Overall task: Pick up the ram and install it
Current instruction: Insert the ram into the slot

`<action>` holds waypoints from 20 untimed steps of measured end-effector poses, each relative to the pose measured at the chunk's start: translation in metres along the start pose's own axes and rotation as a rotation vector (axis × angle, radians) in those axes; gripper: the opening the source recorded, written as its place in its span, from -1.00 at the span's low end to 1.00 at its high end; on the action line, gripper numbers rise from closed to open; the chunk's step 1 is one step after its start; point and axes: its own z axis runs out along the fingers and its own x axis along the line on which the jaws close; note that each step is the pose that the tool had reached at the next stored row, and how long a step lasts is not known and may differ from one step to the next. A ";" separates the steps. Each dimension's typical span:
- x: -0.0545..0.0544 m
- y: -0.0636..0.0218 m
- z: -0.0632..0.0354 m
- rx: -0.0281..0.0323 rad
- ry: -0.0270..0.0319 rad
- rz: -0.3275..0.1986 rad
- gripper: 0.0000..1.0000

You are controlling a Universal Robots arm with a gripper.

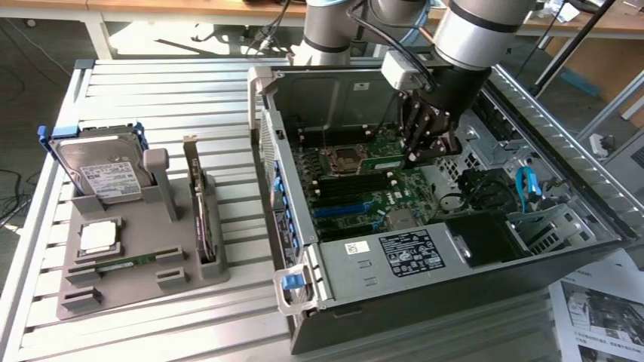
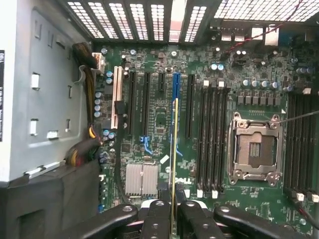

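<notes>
My gripper (image 1: 423,149) hangs inside the open computer case (image 1: 302,249), over the motherboard (image 1: 408,197). It is shut on the ram (image 1: 387,161), a thin green stick held level just above the board, beside the processor socket (image 1: 348,157). In the wrist view the ram (image 2: 174,149) is seen edge-on as a thin line running out from between the black fingers (image 2: 157,214) of the gripper (image 2: 173,196). It lies above the board near the blue slot (image 2: 176,87). The black memory slots (image 2: 209,144) stand beside the socket (image 2: 254,149); the stick is not seated in them.
A grey fixture (image 1: 136,290) at the exterior view's left holds a hard drive (image 1: 101,173), a dark expansion card (image 1: 201,215), a silver processor chip (image 1: 98,237) and another green stick (image 1: 126,264). Case walls surround the board. A blue cable (image 1: 523,188) and drive bays sit at the right.
</notes>
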 end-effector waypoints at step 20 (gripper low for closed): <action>-0.037 0.0229 0.0550 0.0001 -0.0002 0.000 -0.70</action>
